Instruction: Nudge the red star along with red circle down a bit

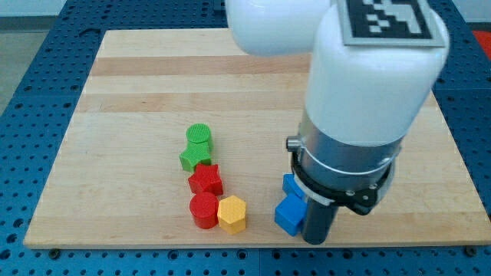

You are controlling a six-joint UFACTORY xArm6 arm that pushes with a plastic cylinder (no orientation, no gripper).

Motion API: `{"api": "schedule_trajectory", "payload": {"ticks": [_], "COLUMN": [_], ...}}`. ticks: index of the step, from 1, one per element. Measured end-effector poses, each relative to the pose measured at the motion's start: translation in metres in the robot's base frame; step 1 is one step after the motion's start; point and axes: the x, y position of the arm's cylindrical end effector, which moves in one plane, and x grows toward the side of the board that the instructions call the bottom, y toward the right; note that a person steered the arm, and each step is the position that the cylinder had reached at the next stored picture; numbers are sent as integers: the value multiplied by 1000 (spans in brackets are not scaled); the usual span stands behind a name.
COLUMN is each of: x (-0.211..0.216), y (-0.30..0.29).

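The red star (205,180) lies on the wooden board (138,92), below the middle. The red circle (204,210) sits directly below it, touching it. A yellow hexagon (232,214) touches the red circle's right side. A green circle (199,136) and a green star (192,157) stand stacked in a column just above the red star. My rod comes down at the view's lower right; its tip (315,240) is near the board's bottom edge, right of two blue blocks (290,212), well right of the red blocks.
The arm's large white and grey body (360,115) covers the right middle of the board. The blue perforated table (31,69) surrounds the board. The board's bottom edge runs close below the red circle and yellow hexagon.
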Motion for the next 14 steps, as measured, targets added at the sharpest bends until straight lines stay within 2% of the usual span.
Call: {"api": "schedule_trajectory", "payload": {"ticks": [3,5,6,7,8,9,10,11,12,14], "x": [1,0,-6,-51,-126,-189,-197,-167,-147,-121], "y": [-26,33,96,144,146,91,-5,-78,-108,-109]}}
